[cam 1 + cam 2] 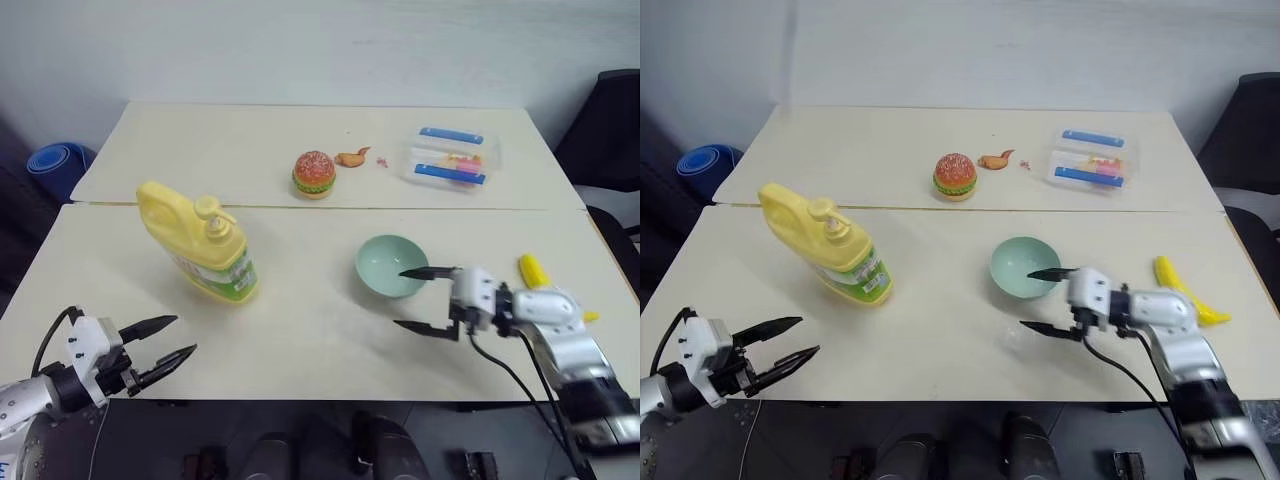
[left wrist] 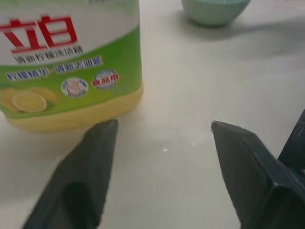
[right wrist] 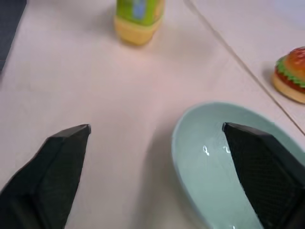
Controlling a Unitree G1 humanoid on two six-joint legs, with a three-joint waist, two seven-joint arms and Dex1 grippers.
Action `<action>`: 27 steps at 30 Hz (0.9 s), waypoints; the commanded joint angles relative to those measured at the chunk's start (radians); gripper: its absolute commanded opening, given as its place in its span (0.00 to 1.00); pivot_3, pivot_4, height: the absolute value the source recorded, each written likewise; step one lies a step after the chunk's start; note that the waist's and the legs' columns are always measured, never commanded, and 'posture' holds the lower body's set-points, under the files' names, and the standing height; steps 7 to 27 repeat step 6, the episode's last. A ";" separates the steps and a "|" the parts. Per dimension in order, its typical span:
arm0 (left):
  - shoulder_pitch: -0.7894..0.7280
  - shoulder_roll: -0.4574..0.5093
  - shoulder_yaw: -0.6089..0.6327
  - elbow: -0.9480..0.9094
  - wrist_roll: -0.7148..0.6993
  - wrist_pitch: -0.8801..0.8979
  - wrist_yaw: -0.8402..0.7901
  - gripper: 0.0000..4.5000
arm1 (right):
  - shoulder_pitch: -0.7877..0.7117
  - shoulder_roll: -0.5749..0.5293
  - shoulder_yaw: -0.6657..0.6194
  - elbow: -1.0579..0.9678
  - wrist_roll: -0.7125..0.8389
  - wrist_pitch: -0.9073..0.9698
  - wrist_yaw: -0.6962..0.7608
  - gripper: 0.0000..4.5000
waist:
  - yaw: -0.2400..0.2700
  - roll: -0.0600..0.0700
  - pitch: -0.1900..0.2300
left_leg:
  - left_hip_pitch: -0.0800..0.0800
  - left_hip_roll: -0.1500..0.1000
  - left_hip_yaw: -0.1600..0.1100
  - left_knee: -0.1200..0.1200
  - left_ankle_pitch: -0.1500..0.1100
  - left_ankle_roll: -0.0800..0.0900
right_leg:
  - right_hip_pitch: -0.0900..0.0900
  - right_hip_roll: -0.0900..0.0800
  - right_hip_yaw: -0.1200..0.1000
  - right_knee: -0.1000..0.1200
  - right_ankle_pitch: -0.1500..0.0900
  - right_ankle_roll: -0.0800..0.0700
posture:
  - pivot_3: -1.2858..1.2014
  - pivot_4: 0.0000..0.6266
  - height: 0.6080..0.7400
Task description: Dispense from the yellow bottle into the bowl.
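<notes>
Approach stage; nothing is grasped yet. The bottle [image 1: 200, 243] stands upright on the near table [image 1: 300, 340], left of centre, well apart from the bowl [image 1: 390, 265] to its right. The left gripper [image 1: 160, 348], fingers spread and empty, sits near the table's front edge, short of the bottle. The right gripper [image 1: 428, 300], also spread and empty, is just beside the bowl's near rim. Next, in my judgement: bottle and bowl must be brought together, spout over bowl, before pressing the pump.

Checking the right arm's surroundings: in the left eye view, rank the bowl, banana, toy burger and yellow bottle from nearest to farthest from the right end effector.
1. Bowl, right at the right end effector, its rim by one fingertip.
2. Banana, behind the wrist, near the table's right edge.
3. Toy burger, on the far table.
4. Yellow bottle, across on the left.
</notes>
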 commanded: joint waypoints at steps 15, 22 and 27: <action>0.021 -0.021 -0.026 0.070 0.101 -0.141 0.072 0.81 | 0.187 0.022 -0.152 0.077 -0.040 -0.271 0.013 1.00 | 0.004 -0.001 0.000 | 0.001 0.000 0.003 0.000 -0.003 0.006 | 0.001 -0.001 0.002 0.000 0.001 0.000 | 0.52 0.24 1.00; 0.021 -0.021 -0.026 0.070 0.101 -0.141 0.072 0.81 | 0.187 0.022 -0.152 0.077 -0.040 -0.271 0.013 1.00 | 0.004 -0.001 0.000 | 0.001 0.000 0.003 0.000 -0.003 0.006 | 0.001 -0.001 0.002 0.000 0.001 0.000 | 0.52 0.24 1.00; 0.021 -0.021 -0.026 0.070 0.101 -0.141 0.072 0.81 | 0.187 0.022 -0.152 0.077 -0.040 -0.271 0.013 1.00 | 0.004 -0.001 0.000 | 0.001 0.000 0.003 0.000 -0.003 0.006 | 0.001 -0.001 0.002 0.000 0.001 0.000 | 0.52 0.24 1.00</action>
